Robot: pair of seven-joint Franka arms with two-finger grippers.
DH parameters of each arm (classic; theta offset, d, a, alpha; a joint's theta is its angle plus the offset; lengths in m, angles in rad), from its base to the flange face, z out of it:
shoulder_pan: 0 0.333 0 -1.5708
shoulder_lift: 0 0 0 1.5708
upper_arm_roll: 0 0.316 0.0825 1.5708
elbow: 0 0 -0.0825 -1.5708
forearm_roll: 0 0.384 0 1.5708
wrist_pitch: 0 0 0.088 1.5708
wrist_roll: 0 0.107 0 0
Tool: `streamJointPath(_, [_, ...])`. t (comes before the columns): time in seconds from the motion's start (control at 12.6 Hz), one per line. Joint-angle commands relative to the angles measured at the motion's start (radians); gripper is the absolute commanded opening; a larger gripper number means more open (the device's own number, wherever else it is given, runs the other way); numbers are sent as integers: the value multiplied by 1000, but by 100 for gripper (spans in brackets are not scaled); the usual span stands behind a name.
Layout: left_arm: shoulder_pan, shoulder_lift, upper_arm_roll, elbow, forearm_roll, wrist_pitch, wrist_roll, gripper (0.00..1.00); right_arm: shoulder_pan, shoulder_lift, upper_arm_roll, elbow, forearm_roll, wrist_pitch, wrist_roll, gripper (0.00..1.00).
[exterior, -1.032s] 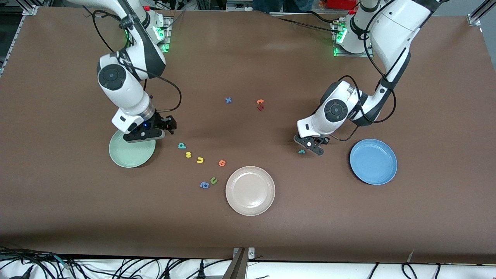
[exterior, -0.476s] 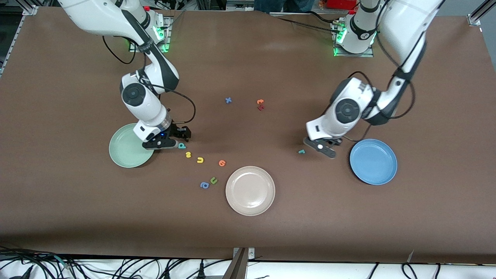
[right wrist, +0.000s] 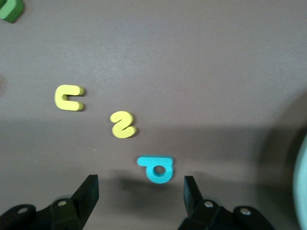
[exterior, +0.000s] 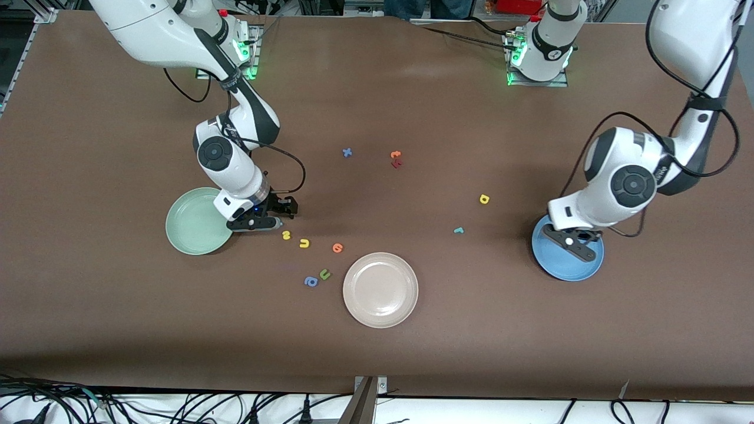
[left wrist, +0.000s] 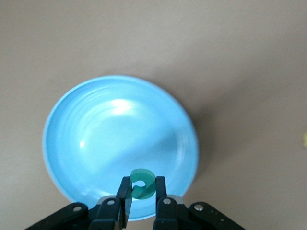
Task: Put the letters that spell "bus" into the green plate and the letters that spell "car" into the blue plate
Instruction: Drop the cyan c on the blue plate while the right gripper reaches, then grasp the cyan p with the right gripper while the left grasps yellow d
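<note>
While the left gripper (left wrist: 142, 197) hangs over the blue plate (exterior: 591, 264), its fingers are pinched on the teal c (left wrist: 142, 183), and the left wrist view shows that letter over the plate's floor, just inside the rim on the gripper's side. For this arm the deciding relation is vertical: the plate lies straight beneath the held letter, so I judge that letting go is all the move needs, with perhaps a slight shift toward the centre to keep the c from landing on the rim.

Over at the right arm's end of the table, the right gripper (right wrist: 141, 191) stands with its fingers spread wide and empty, low over the teal b (right wrist: 156, 168), which lies on the table just beside the green plate (exterior: 182, 232). In the right wrist view the b sits between the two fingertips and slightly ahead of them. Its stem runs roughly along the line from one finger to the other, so the jaws would close along the letter's length, though the blur there makes the exact angle hard to read. A short advance and descent should bring it into the grip.

Nearer to the front camera than the b, the yellow s (exterior: 286, 235) and the yellow u (exterior: 304, 242) lie in a line leading away from the green plate. The yellow a (exterior: 484, 199) and the thin teal r (exterior: 458, 230) lie on the table toward the left arm's end, well apart from the blue plate, and the left arm is the nearer one for both.
</note>
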Motion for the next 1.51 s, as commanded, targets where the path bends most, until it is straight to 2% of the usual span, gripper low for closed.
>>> streamJointPath(0.0, [-5, 53, -11, 29, 52, 10, 1, 99, 4, 26, -13, 17, -32, 6, 11, 77])
streamJointPath(0.32, [-13, 41, -26, 23, 34, -7, -12, 100, 15, 49, -21, 33, -41, 13, 16, 76])
streamJointPath(0.4, [-13, 30, -47, 14, -1, -19, -38, 100, 15, 50, -21, 33, -41, 13, 16, 75])
streamJointPath(0.48, [-4, 29, -83, -13, -82, -36, -92, 100, 15, 54, -21, 34, -41, 15, 16, 73])
streamJointPath(0.56, [-5, 29, -89, -26, -131, -34, -141, 100, 15, 58, -27, 39, -41, 15, 16, 73])
streamJointPath(0.64, [-14, 29, -92, -38, -147, -28, -176, 100, 19, 60, -32, 43, -41, 16, 16, 73])
streamJointPath(0.79, [-22, 30, -156, -50, -147, -25, -317, 100, 24, 67, -35, 49, -41, 18, 16, 73])
streamJointPath(0.95, [-53, 32, -184, -90, -136, 31, -451, 100, 24, 75, -35, 54, -41, 23, 16, 72])
streamJointPath(1.11, [-62, 30, -190, -199, -136, 180, -505, 99, 28, 77, -35, 54, -41, 33, 16, 71])
streamJointPath(1.19, [-67, 32, -190, -258, -133, 269, -543, 99, 28, 80, -36, 54, -41, 33, 18, 70])
streamJointPath(1.27, [-71, 35, -190, -282, -132, 304, -554, 98, 30, 80, -36, 54, -41, 33, 16, 64])
streamJointPath(1.43, [-73, 39, -189, -284, -120, 305, -554, 91, 30, 80, -38, 54, -44, 33, 16, 48])
